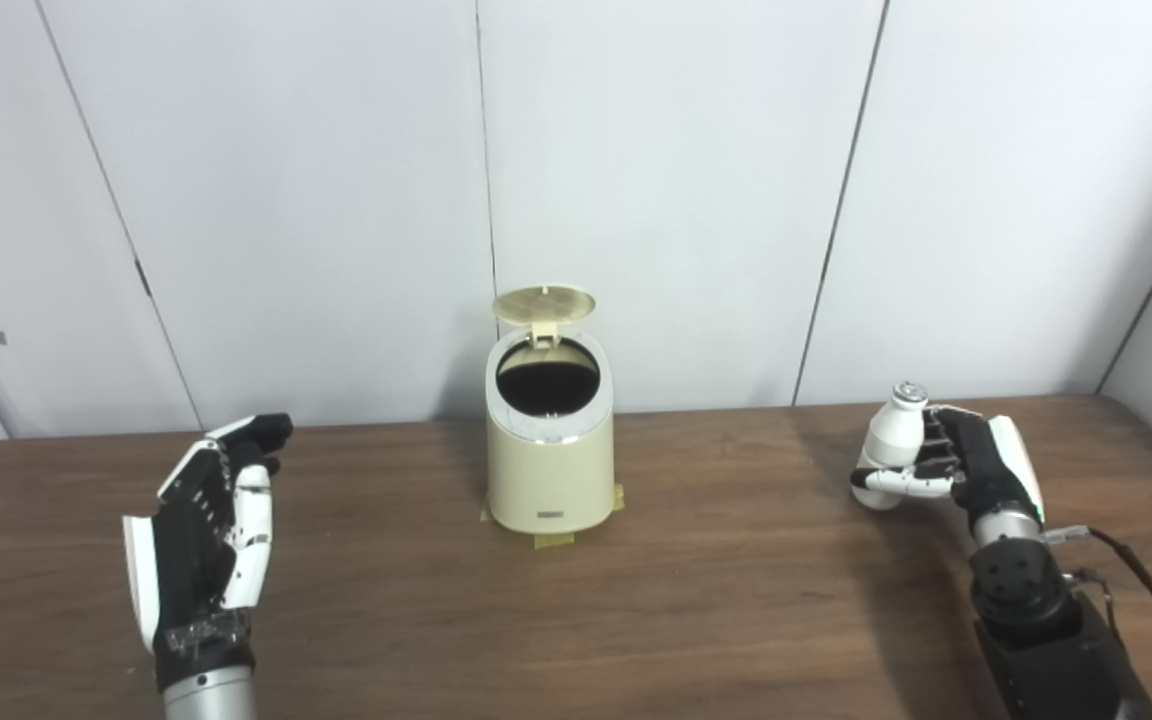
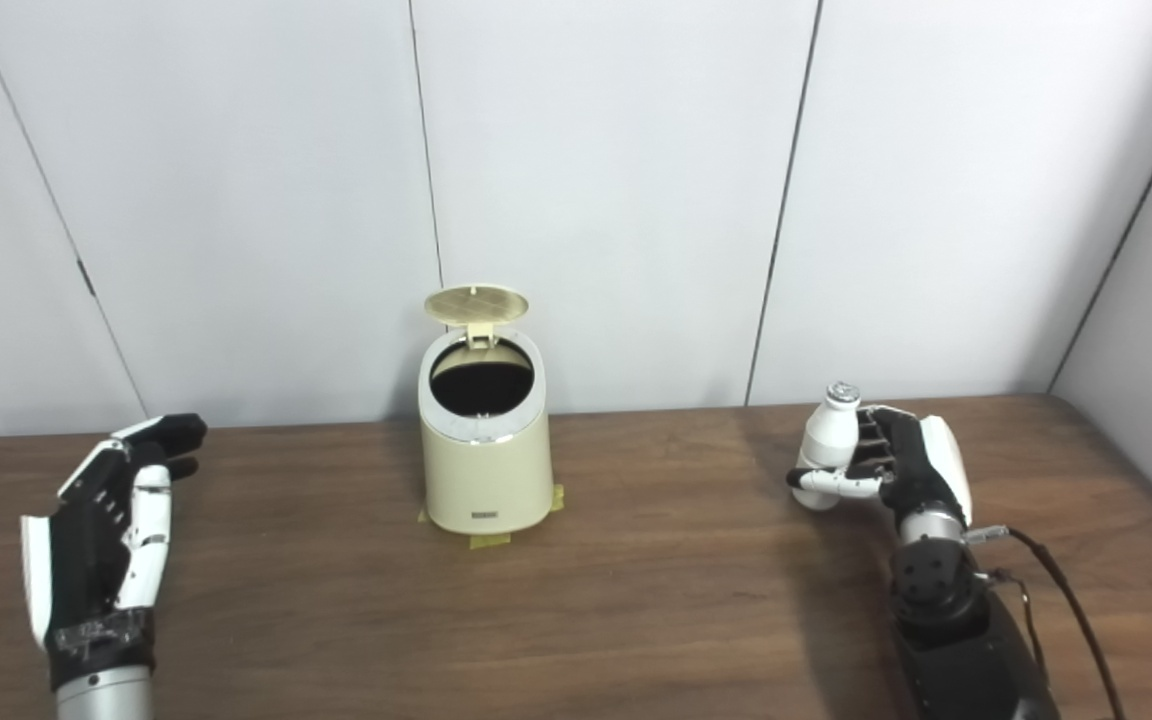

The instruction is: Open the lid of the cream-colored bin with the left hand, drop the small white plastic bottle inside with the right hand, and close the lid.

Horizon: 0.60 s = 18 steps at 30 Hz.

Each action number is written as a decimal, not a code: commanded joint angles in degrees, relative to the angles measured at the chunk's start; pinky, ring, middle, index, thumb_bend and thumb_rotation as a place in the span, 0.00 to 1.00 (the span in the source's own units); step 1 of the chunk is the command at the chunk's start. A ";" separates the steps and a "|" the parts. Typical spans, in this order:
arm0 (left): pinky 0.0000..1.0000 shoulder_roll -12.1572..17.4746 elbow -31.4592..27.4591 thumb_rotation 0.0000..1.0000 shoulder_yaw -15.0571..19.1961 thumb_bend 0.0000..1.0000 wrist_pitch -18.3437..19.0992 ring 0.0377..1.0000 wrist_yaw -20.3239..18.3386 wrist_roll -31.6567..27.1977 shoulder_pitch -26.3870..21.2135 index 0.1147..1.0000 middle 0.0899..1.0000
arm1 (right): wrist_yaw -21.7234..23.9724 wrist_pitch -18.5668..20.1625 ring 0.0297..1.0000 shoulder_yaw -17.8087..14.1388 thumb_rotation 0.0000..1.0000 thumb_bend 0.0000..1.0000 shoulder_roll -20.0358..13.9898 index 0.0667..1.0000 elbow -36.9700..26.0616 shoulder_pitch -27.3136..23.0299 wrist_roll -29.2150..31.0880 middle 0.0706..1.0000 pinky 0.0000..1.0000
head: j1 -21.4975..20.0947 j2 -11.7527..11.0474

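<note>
Standing with its lid (image 1: 544, 303) tipped up and back on the rear hinge, the cream-colored bin (image 1: 548, 470) shows a dark open mouth, so the opening step reads as done. The bin sits mid-table toward the far edge, with bits of yellowish tape (image 1: 553, 539) at its base. Left hand (image 1: 206, 530) is near the table's left edge, well apart from the bin, fingers partly curled and holding nothing. Right hand (image 1: 946, 465) is toward the right end of the table (image 1: 696, 600), fingers and thumb wrapped around the small white plastic bottle (image 1: 891, 432), which stands upright in the grasp; whether its base touches the tabletop cannot be told. Bottle is well apart from the bin. Judged remaining: carry the bottle across to above the opening, release it inside, then bring the left hand in to press the lid down. Roughly a third complete.
</note>
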 commanded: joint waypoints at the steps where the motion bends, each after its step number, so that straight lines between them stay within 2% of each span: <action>1: 0.69 -0.10 -2.40 0.67 -0.09 0.19 -1.13 0.70 0.37 0.62 -2.36 0.61 0.65 | -1.39 -3.28 0.49 -0.64 0.00 0.52 -1.77 0.42 -1.38 -2.24 -0.35 0.49 0.44 | -0.05 0.03; 8: 0.69 -0.10 -2.26 0.65 -0.11 0.20 -1.28 0.70 0.39 0.72 -2.34 0.61 0.64 | -2.10 -6.12 0.47 -1.53 0.00 0.52 -1.83 0.43 2.14 -2.92 0.78 0.47 0.42 | -0.05 0.10; 12: 0.68 -0.19 -2.32 0.66 -0.15 0.20 -1.17 0.70 0.47 0.93 -2.35 0.61 0.64 | -2.07 -2.24 0.50 -1.07 0.00 0.52 -1.32 0.42 -1.54 -2.25 -0.68 0.48 0.45 | -0.06 0.10; 18: 0.68 -0.23 -2.26 0.66 -0.18 0.19 -1.24 0.70 0.48 0.88 -2.39 0.61 0.65 | -2.07 -1.38 0.47 -1.01 0.00 0.53 -0.95 0.43 -3.01 -1.97 -0.94 0.48 0.41 | 0.06 0.04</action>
